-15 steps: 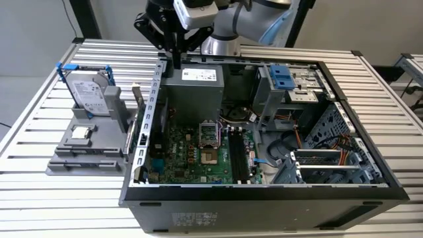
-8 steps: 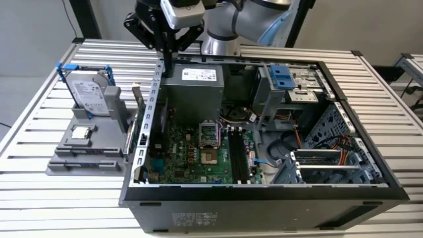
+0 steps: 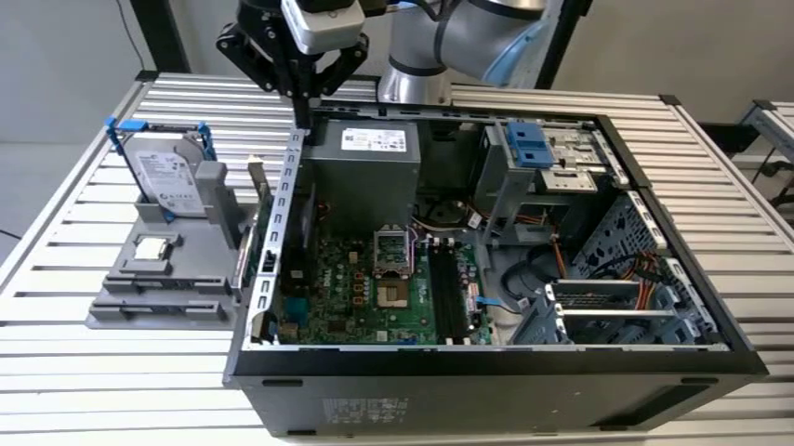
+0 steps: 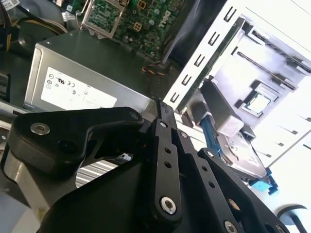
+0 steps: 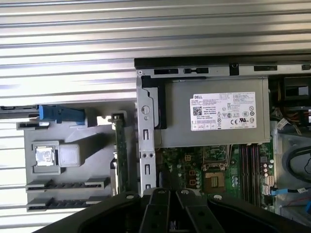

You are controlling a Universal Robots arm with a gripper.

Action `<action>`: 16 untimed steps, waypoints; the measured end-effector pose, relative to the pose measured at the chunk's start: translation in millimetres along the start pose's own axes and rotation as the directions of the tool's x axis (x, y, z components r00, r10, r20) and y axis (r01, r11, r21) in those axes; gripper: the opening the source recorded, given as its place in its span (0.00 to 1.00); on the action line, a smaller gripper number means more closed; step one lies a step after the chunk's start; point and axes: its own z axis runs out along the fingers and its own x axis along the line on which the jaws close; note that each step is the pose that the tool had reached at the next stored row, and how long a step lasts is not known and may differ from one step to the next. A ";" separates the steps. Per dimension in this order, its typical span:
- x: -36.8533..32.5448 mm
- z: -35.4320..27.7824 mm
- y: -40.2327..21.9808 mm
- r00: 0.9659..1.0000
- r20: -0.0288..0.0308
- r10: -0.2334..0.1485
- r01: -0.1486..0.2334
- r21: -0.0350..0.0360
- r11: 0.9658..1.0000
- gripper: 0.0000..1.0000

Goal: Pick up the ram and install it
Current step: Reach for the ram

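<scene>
**Closed gripper hanging over the case wall while the ram is waiting outside it**

The open computer case (image 3: 496,390) is lying on the slatted table (image 3: 99,390), and its perforated side wall (image 3: 293,186) is standing between the motherboard (image 3: 360,288) and the grey holder (image 3: 149,288). That wall is posing the main hazard. The gripper (image 3: 301,119) is hovering almost directly above its top edge, beside the power supply (image 3: 360,177). A straight descent from here would likely be landing the fingertips on sheet metal, not on the part.

The hard drive (image 3: 164,177) in its blue frame is standing tall at the holder's far end. A sideways approach at low height could be clipping it.

The ram (image 3: 258,218) is standing on edge in the holder, in the long, low slots at its near end. In the first wrist view it is showing as a narrow dark strip (image 5: 119,155). With so little room between the slots, a finger could be wedging against the holder or pushing the stick askew in its slot.

The fingers are looking drawn together with nothing between them, so a descent in this state would be pressing on the ram's top edge instead of straddling it.

The small processor chip (image 3: 152,248) is sitting close to the ram, so it is looking at risk too.
</scene>
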 end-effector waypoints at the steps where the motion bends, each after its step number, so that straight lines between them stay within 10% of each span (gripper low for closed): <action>1: 2.1 -0.1 -0.2 1.000 0.000 0.000 0.000 0.000 1.000 0.00; 16: 32.2 -0.7 -2.2 1.000 0.000 0.000 0.000 0.000 1.000 0.00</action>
